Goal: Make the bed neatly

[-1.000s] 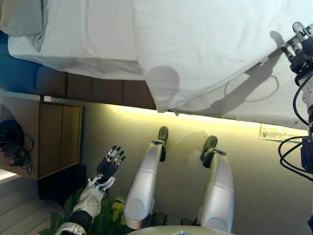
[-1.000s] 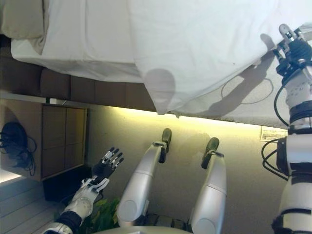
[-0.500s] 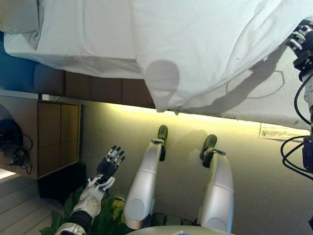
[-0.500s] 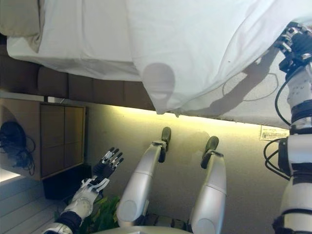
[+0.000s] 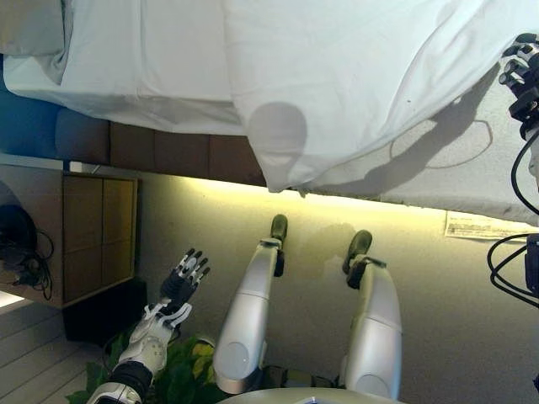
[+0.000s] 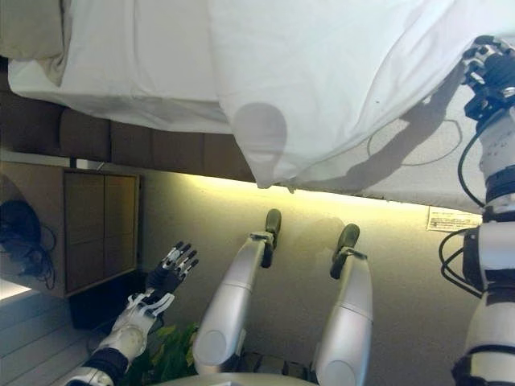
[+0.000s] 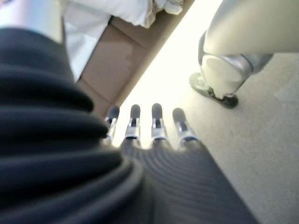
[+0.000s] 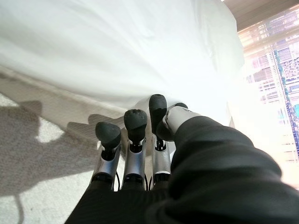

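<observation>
Now the right hand (image 6: 488, 71) has risen to the duvet's (image 5: 354, 76) hanging edge, fingers closed on the cloth; a pull looks near. The left hand (image 5: 183, 282) hangs low over the floor, fingers spread, empty. The duvet lies askew on the bed (image 5: 152, 84), its corner (image 5: 282, 181) drooping toward the floor.

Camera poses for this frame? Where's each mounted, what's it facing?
Left and right eye views: head stereo pair, looking down at the white duvet hanging over the bed edge; left hand low by the floor, right hand at the duvet's edge.
Left wrist view: along the left hand's straight fingers toward the floor.
Right wrist view: along the right hand's fingers into the duvet.
Shared: all show the duvet.
</observation>
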Motion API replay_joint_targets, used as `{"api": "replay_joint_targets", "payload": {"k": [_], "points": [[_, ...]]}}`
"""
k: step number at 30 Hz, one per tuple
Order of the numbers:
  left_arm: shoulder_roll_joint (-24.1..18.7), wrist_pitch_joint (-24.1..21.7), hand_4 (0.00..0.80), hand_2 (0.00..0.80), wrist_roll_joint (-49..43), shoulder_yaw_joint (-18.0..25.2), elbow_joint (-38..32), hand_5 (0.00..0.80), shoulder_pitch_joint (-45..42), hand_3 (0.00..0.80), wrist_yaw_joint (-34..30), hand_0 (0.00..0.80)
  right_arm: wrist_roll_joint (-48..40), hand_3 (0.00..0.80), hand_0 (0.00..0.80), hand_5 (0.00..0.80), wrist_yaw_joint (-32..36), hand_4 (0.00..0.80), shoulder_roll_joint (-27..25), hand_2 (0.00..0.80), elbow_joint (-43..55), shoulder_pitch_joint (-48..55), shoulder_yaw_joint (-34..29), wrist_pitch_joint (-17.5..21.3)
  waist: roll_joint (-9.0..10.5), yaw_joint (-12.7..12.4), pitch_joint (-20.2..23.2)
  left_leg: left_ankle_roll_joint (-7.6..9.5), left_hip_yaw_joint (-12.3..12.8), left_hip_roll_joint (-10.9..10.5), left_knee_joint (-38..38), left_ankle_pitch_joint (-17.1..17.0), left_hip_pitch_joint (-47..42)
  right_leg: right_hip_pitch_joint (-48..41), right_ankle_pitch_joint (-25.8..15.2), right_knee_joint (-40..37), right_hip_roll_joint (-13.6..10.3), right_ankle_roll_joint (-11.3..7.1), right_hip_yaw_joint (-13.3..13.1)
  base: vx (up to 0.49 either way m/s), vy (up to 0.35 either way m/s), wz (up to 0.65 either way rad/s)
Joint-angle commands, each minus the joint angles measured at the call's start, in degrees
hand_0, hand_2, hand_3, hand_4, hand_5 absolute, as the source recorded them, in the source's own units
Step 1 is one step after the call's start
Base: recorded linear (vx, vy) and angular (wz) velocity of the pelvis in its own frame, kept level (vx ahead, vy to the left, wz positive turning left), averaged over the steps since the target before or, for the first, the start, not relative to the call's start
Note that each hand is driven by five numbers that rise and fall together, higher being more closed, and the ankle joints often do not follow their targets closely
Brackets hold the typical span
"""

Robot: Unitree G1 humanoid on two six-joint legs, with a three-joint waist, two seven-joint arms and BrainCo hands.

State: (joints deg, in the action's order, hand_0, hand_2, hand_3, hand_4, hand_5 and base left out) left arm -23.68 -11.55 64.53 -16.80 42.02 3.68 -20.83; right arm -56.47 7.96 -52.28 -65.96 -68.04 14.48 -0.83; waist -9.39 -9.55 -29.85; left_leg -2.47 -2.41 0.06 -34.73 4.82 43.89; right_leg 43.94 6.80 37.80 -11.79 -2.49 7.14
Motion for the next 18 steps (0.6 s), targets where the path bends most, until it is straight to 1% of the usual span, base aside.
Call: {"api": "replay_joint_targets", "payload": {"k": [1,8,11,12,15,16,17,18], "points": [[-3.2,-1.2,0.0,0.0,1.4,0.6,-0.6,0.0,-3.8,0.0,-0.5,0.0,-1.0,0.8,0.8,0.8,1.4,0.8,-4.8,0.8,1.3,-3.1,1.8,2.1,-0.21,-1.0,0.1,2.5,0.5,0.2,11.4,-4.6,-5.0,-3.1,2.9,2.3,1.0,-0.16,0.7,0.0,0.0,0.0],[-3.4,-0.4,0.0,0.0,0.6,0.9,0.4,0.0,-2.7,0.0,0.7,0.0,-2.5,0.8,0.8,0.8,1.6,0.8,-3.9,0.8,0.7,-2.2,1.2,-0.1,0.33,-0.8,0.1,2.58,0.9,0.2,12.3,-4.4,-6.9,-5.0,2.3,0.5,0.9,-0.48,1.1,-0.009,-0.005,0.02],[-3.3,-0.4,0.0,0.0,-0.1,1.1,0.8,0.0,-2.1,0.0,1.2,0.0,-3.1,0.8,0.8,0.8,1.5,0.8,-3.1,0.8,0.5,-0.5,-0.2,-0.8,0.7,-0.6,0.1,2.7,1.1,0.2,12.6,-4.0,-8.2,-6.4,2.0,-0.5,0.8,-0.78,1.2,-0.029,0.0,0.01],[-3.3,-0.3,0.0,0.0,-0.3,1.4,1.0,0.0,-1.7,0.0,1.3,0.0,-3.3,0.8,0.8,0.8,1.5,0.8,-2.9,0.8,0.5,0.0,-0.7,-1.5,0.66,-0.6,0.1,3.0,1.5,0.5,13.1,-5.6,-7.7,-6.0,0.1,-1.5,0.8,-0.4,1.9,-0.085,0.0,0.02],[-3.2,0.1,0.0,0.0,-0.8,1.5,1.8,0.0,-0.8,0.0,1.5,0.0,-3.0,0.8,0.8,0.8,-0.9,0.8,-1.8,0.8,-0.7,2.3,-2.0,-3.1,1.01,-0.3,0.1,2.96,1.8,0.5,14.4,-5.6,-10.0,-8.4,-0.7,-4.0,0.8,-0.85,1.9,-0.026,0.0,0.01],[-3.2,-0.1,0.0,0.0,-0.9,1.3,2.1,0.0,-0.6,0.0,1.4,0.0,-3.0,0.609,0.609,0.609,-2.2,0.609,-1.4,0.609,-1.2,3.1,-2.6,-4.3,1.14,-0.2,0.1,2.93,1.9,0.6,14.9,-5.5,-10.8,-9.2,-1.0,-4.9,0.7,-1.06,2.0,0.0,0.0,0.0],[-3.0,-0.3,0.0,0.0,-1.0,1.3,2.3,0.0,-0.5,0.0,1.3,0.0,-3.3,0.0,0.0,0.0,-2.8,0.0,-1.1,0.0,-1.8,3.6,-3.2,-5.4,1.25,-0.1,0.1,2.89,2.1,0.6,15.3,-5.5,-11.6,-10.0,-1.4,-5.9,0.6,-1.3,2.1,0.032,0.021,-0.05],[-2.7,-0.4,0.0,0.0,-1.2,1.3,2.6,0.0,-0.4,0.0,1.2,0.0,-3.6,0.0,0.0,0.0,-3.9,0.0,-0.7,0.0,-2.4,4.4,-3.8,-6.4,1.35,0.0,0.1,2.91,2.2,0.5,15.7,-5.3,-12.5,-10.9,-1.8,-6.9,0.5,-1.49,2.2,0.042,0.056,-0.06]]}}
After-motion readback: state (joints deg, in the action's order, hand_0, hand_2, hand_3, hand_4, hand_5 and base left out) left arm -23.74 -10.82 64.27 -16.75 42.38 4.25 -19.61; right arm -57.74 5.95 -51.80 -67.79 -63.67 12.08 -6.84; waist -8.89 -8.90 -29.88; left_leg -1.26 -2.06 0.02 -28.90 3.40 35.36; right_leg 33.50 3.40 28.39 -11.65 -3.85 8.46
